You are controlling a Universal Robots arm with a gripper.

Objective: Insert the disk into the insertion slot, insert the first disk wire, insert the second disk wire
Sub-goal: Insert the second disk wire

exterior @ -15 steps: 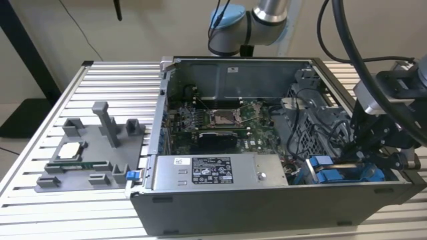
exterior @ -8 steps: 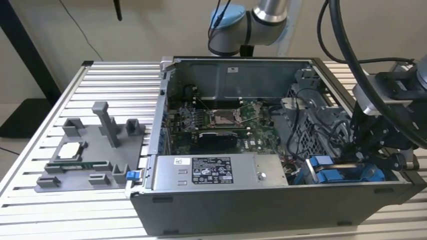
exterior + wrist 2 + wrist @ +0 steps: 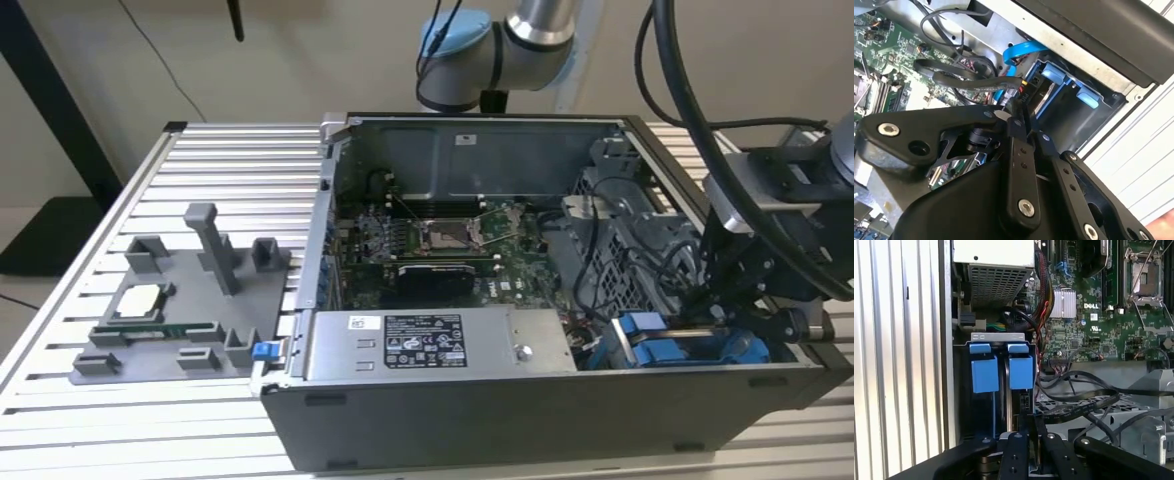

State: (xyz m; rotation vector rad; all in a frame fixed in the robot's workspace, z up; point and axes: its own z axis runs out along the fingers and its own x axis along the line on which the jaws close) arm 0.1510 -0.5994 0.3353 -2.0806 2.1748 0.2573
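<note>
The disk stands edge-on in its blue carrier (image 3: pixel 1020 371), seated in the insertion slot (image 3: pixel 999 336) of the drive cage, beside another blue carrier (image 3: pixel 985 372). In the exterior view the blue carriers (image 3: pixel 661 352) sit in the case's front corner on the exterior view's right, under my gripper (image 3: pixel 731 318). In both wrist views my gripper (image 3: pixel 1027 432) hangs right over the disk's end, its fingers pressed together on a black wire connector (image 3: pixel 1020 95) at the disk's edge. A blue flat cable (image 3: pixel 1021 49) loops just beyond it.
Black cable loops (image 3: pixel 1079 399) lie next to the gripper over the perforated cage. The motherboard with its processor socket (image 3: pixel 447 235) fills the case's middle, and the power supply (image 3: pixel 441 345) lines the front. A grey fixture plate (image 3: pixel 174 310) lies on the table at the exterior view's left.
</note>
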